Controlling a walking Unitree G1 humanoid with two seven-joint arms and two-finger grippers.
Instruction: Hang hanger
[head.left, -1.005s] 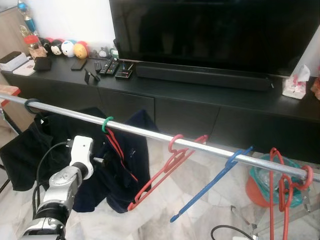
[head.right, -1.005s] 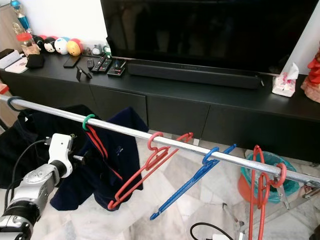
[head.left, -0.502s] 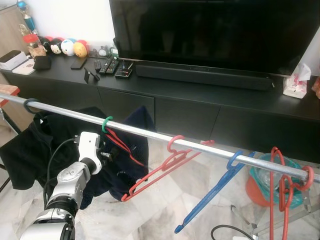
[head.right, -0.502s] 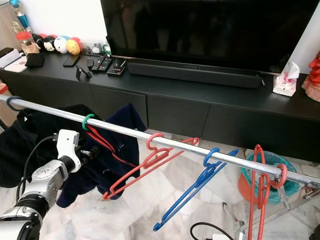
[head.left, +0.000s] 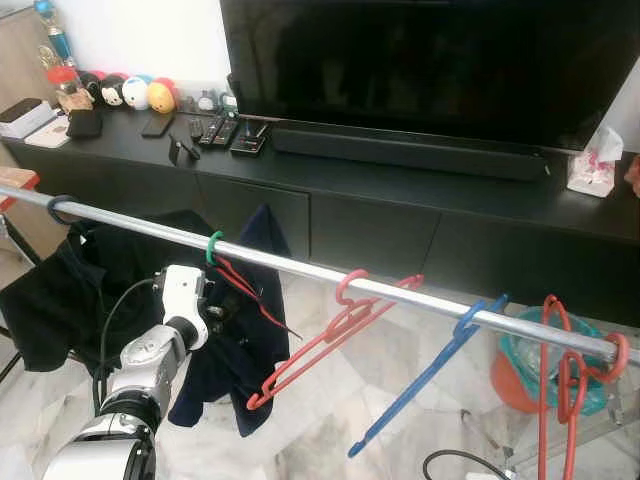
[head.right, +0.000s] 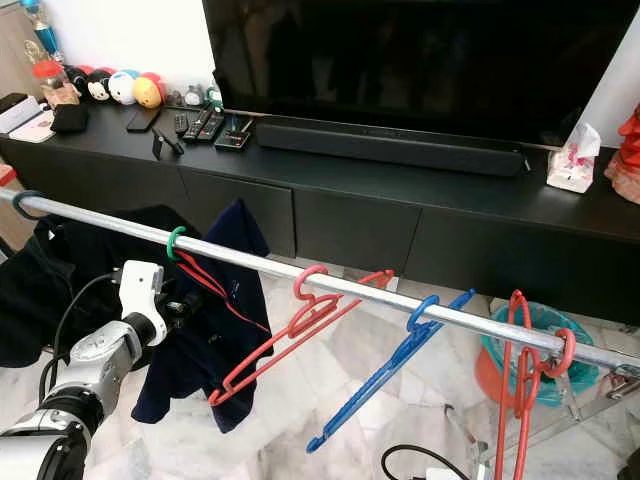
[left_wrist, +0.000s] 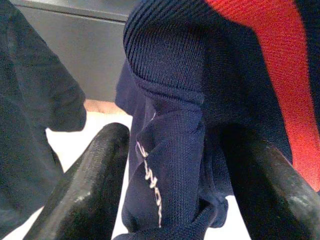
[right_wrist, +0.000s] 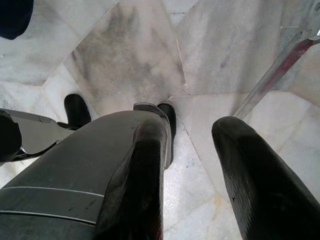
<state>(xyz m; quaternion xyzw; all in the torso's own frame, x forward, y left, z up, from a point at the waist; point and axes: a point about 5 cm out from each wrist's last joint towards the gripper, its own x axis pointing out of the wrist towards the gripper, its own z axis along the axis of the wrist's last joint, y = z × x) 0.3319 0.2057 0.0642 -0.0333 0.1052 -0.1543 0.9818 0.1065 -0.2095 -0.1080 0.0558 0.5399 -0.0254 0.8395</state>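
L gripper is open around a fold of the navy garment, cloth bunched betw. both fingers. R gripper hangs idle w/ fingers parted over the marble floor. The garment sits on a green-hooked hanger on the metal rail. Further along the rail: red hanger, blue hanger. Behind: black TV cabinet, TV.
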